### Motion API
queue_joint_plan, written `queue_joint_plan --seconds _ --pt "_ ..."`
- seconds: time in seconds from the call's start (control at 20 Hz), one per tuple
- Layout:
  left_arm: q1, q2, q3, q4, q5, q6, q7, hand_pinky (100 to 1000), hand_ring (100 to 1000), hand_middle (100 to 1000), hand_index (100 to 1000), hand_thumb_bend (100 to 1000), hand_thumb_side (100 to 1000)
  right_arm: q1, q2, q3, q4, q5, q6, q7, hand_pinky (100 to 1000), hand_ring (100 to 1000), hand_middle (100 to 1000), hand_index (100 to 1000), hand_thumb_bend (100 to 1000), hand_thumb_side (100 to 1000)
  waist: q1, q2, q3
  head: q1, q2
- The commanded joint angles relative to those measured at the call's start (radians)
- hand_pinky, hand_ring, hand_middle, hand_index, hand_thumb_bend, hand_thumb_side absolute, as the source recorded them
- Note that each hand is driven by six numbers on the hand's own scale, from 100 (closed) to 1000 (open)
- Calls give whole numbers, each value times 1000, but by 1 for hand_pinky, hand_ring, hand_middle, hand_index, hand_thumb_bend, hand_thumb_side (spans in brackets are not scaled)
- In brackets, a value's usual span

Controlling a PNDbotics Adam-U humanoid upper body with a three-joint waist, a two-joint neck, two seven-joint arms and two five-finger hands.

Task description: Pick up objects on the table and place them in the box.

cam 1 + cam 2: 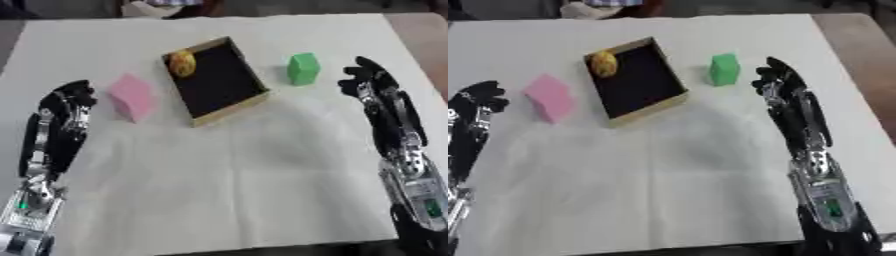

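A shallow wooden box (261,96) with a black inside lies askew at the table's middle back. An orange-yellow round object (182,63) sits in its far corner. A pink block (132,97) stands left of the box. A green block (303,68) stands right of it. My left hand (68,102) hovers left of the pink block, fingers relaxed, holding nothing. My right hand (371,82) hovers just right of the green block, apart from it, fingers loosely extended and empty.
A white cloth (227,185) covers the table, with brown table edge (422,40) showing at the right. Dark shapes and a pale object (144,7) lie beyond the far edge.
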Motion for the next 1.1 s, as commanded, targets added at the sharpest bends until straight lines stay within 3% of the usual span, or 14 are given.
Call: queue_joint_plan --seconds 0.05,0.3,0.6,0.8,1.1 --pt "-33 133 13 -41 -53 12 -70 756 727 725 825 226 694 -7 -16 -9 -20 7 1 -1 779 738 759 900 100 685 17 -20 -3 -3 4" --pt "-96 324 -14 -50 -127 8 -235 767 750 750 845 296 623 -1 -21 -6 -17 9 1 1 780 738 759 900 100 685 27 -27 -10 -7 4" --pt "-246 510 -122 15 -205 -50 -497 778 777 776 861 380 520 4 -26 -1 -14 11 0 6 780 738 759 900 100 685 38 -37 -24 -6 4" --pt "-361 555 -203 76 -289 -124 -643 792 798 795 874 468 428 10 -30 4 -12 11 1 10 780 738 759 900 100 685 48 -45 -37 -5 4" --pt "-493 528 -288 178 -426 -247 -761 809 833 821 899 559 342 14 -34 9 -9 12 0 15 780 738 759 901 100 685 55 -55 -48 -9 4"
